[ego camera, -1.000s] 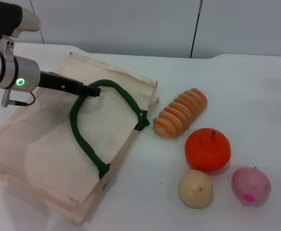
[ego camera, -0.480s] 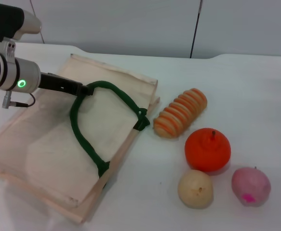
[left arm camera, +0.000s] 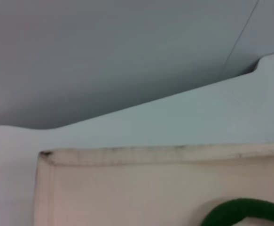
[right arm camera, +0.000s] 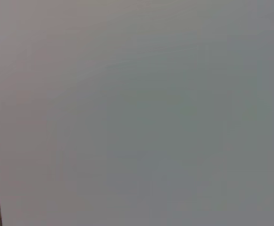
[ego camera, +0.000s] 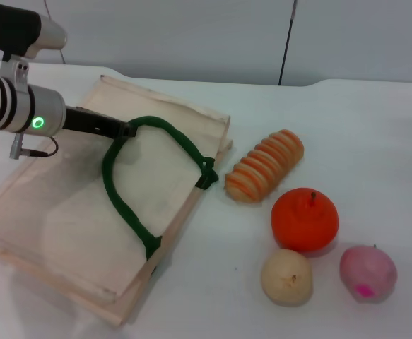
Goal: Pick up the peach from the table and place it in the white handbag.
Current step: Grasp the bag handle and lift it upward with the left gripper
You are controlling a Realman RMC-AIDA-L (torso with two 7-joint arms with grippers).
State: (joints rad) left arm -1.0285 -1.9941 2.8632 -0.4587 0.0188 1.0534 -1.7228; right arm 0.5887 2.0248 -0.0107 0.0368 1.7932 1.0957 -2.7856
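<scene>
The peach (ego camera: 367,274), pale pink with a magenta spot, lies on the white table at the front right, far from both arms. The white handbag (ego camera: 71,212) lies flat at the left, with its dark-green handle (ego camera: 184,148) looped over it. My left gripper (ego camera: 124,131) reaches in from the left and is shut on the top of the handle. The left wrist view shows the bag's far edge (left arm camera: 151,155) and a bit of the handle (left arm camera: 240,212). My right gripper is out of view; its wrist view shows only grey wall.
An orange-red round fruit (ego camera: 304,219) and a beige-yellow round fruit (ego camera: 287,277) sit just left of the peach. A striped orange bread-like item (ego camera: 264,165) lies between them and the bag. The table's back edge meets a grey wall.
My left gripper has closed on the green handle, and the loop has stayed where it was. The fruits have not moved.
</scene>
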